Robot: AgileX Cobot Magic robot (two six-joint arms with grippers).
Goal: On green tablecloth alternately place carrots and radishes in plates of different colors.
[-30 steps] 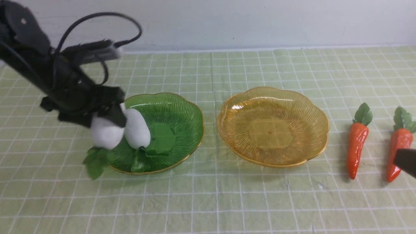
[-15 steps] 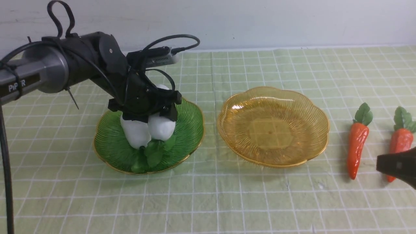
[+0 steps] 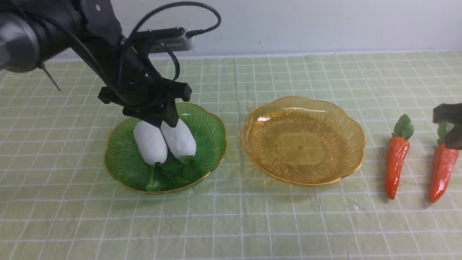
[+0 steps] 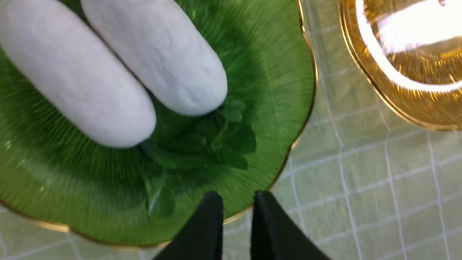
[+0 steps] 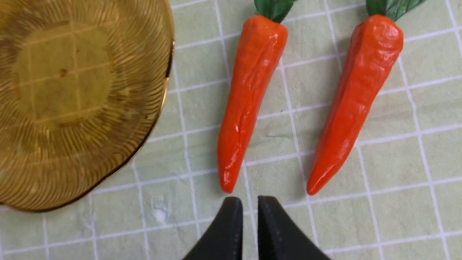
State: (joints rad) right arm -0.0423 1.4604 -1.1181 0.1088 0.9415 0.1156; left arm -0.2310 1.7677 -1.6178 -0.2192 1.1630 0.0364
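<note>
Parted, empty left jaws [image 4: 236,202] and right jaws [image 5: 250,204]; bare cloth [image 3: 231,216] separates green plate [image 3: 209,144] from amber plate [image 3: 303,144].

Wall [image 3: 325,25] (pale, plain), behind everything

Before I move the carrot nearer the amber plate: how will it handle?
The carrot looks stiff, its glossy body a smooth solid taper with no sag, so I'd expect no bending. That gloss may make it slippery, likeliest near the narrow tip. It might roll if nudged, being roundish and lying loose on the green tablecloth.
</note>
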